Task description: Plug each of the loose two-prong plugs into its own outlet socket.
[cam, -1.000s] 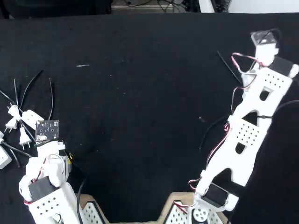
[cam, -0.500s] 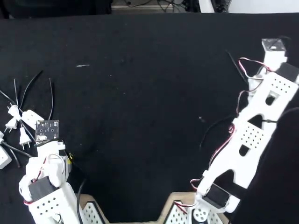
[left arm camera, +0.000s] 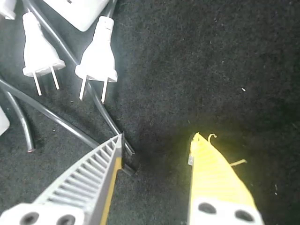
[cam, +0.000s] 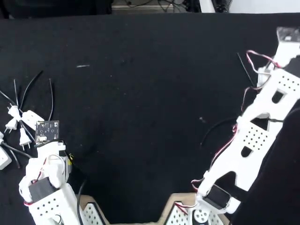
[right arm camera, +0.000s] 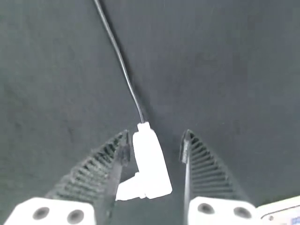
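You're at the pick-up stage: as far as the views show, no plug is seated in a socket yet. Your right claw is out at the far right edge of the surface with a white plug inside its opening and the cord trailing away from it. Whether that plug is truly clamped or merely straddled, you cannot tell from here.

Your left claw is spread wide and holds nothing. It is down at the surface near a nearer plug and a second plug, both lying with prongs toward it among black cords. A white block, likely an outlet socket, lies just past them.

That cluster is well apart from the right claw. Next, I'd judge, you should make sure of the right-hand grip, then carry that plug across to the left side, minding the trailing cord. With the left, close on the nearer plug's body and leave the prongs free to line up with the slots
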